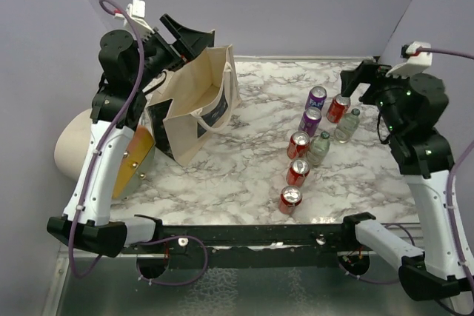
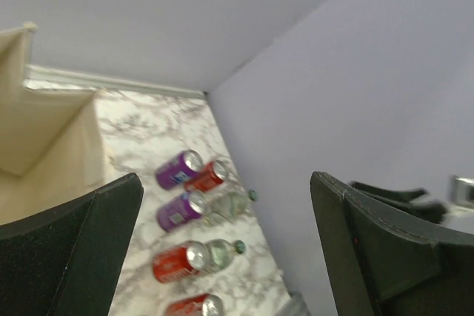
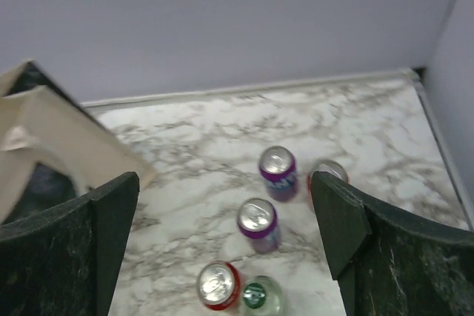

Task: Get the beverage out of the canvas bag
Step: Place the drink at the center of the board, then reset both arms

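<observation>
Marble tabletop (image 1: 244,168) carries the canvas bag (image 1: 198,101) upright and open with the left gripper (image 1: 185,38) wide apart and empty above its rim, the right gripper (image 1: 361,79) likewise spread and empty, while cans (image 1: 299,171) and bottles (image 1: 346,125) stand outside it, so whether any beverage remains inside cannot be told.

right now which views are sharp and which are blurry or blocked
Top view: even, soft light, sharp on the bag and cans. Left wrist view: tilted, cans a bit soft, the open left claw fingers dark and blurred, filling both lower corners. Right wrist view: cans fairly clear, the open right claw fingers blocking the lower corners, bag edge soft.
</observation>
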You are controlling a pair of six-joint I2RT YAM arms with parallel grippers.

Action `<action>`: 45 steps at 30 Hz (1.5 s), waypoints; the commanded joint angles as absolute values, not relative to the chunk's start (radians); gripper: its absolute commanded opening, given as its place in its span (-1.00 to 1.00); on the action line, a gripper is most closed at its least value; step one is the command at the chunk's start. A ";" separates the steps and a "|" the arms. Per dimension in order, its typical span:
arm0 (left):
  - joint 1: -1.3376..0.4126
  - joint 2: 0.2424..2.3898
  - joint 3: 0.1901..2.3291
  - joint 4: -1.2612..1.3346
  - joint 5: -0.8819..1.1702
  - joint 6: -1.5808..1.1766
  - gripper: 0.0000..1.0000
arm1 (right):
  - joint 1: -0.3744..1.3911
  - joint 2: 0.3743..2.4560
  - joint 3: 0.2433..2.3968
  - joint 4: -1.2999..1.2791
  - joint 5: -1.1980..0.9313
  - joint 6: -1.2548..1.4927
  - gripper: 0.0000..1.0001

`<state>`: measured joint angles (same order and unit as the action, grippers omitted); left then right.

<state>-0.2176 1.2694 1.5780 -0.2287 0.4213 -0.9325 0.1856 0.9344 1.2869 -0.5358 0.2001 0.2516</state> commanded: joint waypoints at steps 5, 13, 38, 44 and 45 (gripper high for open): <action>-0.212 1.068 1.605 -0.350 -0.067 -0.538 0.98 | 0.198 0.956 1.765 -0.820 -0.257 0.224 0.99; -0.212 0.904 1.529 -0.372 -0.227 -0.486 0.98 | 0.197 0.877 1.861 -0.927 0.011 0.328 0.99; -0.213 0.949 1.529 -0.380 -0.224 -0.487 0.98 | 0.196 0.901 1.805 -0.917 0.126 0.276 0.99; -0.213 0.957 1.515 -0.374 -0.217 -0.509 0.98 | 0.196 0.899 1.798 -0.902 0.102 0.259 0.99; -0.213 0.956 1.513 -0.373 -0.217 -0.509 0.98 | 0.196 0.900 1.796 -0.903 0.099 0.257 0.99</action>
<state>-0.2169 0.9569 1.5284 -0.4000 -0.2070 -0.5022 0.1955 0.9012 1.7992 -0.9451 0.1184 0.2855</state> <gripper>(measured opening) 0.989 0.997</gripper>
